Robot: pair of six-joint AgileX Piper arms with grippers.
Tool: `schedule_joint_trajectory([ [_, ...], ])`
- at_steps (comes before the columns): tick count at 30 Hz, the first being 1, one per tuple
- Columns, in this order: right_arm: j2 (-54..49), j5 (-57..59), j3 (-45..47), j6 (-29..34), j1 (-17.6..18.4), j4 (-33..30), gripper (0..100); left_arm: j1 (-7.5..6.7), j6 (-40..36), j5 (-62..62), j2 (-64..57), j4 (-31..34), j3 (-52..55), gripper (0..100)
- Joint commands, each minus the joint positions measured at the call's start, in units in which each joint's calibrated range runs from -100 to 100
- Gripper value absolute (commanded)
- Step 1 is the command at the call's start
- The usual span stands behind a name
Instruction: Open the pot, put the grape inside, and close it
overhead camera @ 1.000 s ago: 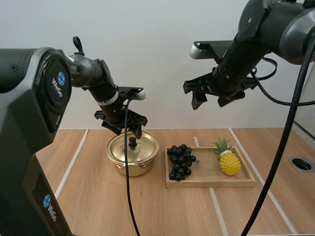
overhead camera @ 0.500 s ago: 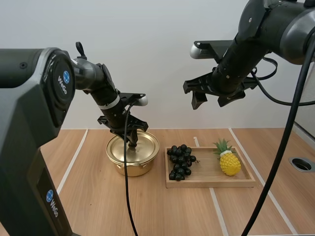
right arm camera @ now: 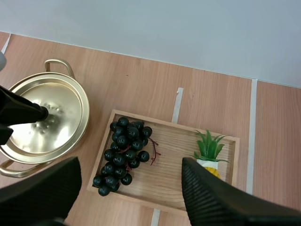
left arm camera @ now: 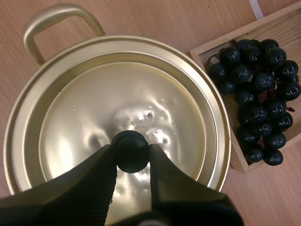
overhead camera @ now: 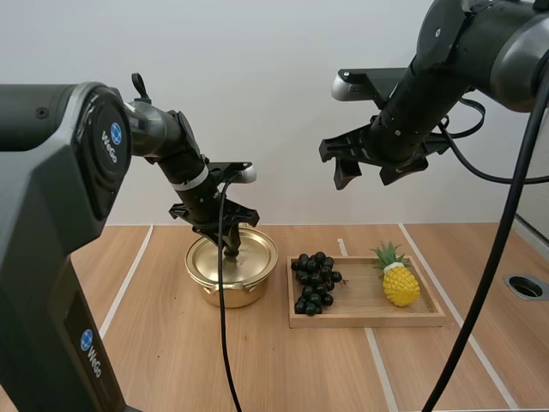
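Left claw (left arm camera: 131, 153) is pinching the round black knob (left arm camera: 132, 146) of the shiny gold lid (left arm camera: 89, 108), which sits shut on the gold metal pot (overhead camera: 226, 296). Bunch of dark grapes (overhead camera: 315, 281) lies at the 9 o'clock end of the shallow wooden tray (overhead camera: 369, 320), 3 o'clock of the pot. Right claw (overhead camera: 367, 178) hangs high above, spread wide, empty.

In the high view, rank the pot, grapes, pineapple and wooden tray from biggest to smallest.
1. wooden tray
2. pot
3. bunch of grapes and pineapple: they look about alike, so I won't rank them.
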Motion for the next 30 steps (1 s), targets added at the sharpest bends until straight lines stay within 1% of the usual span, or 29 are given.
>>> schedule_joint_trajectory([
  [1,-0.88,0.03,0.13,-0.48,0.11,0.09,100,-0.33,-2.55,-9.4,-1.91,-0.02,0.4,0],
  [6,-0.88,0.03,0.13,-0.48,0.11,0.09,100,-0.33,-3.87,-22.2,-8.74,-0.02,0.4,0],
  [8,-0.88,0.03,0.13,-0.48,0.11,0.09,100,-0.33,-3.87,-23.71,-11.67,0.12,-0.3,0],
  [12,-0.88,0.03,0.13,-0.48,0.11,0.09,100,-0.33,-3.87,-21.18,-16.37,0.33,-5.06,0],
  [18,-0.88,0.03,0.13,-0.48,0.11,2.3,100,-0.26,-3.87,-15.71,-23.05,0.33,-12.91,0],
  [22,-0.88,0.03,0.13,-0.48,0.11,2.64,100,-0.26,-3.87,-12.31,-27.74,0.33,-19.04,0],
  [30,-0.88,0.03,0.13,-0.85,0.11,3.35,100,-0.26,-4.11,-11.5,-37.5,2.7,-33.05,0],
])
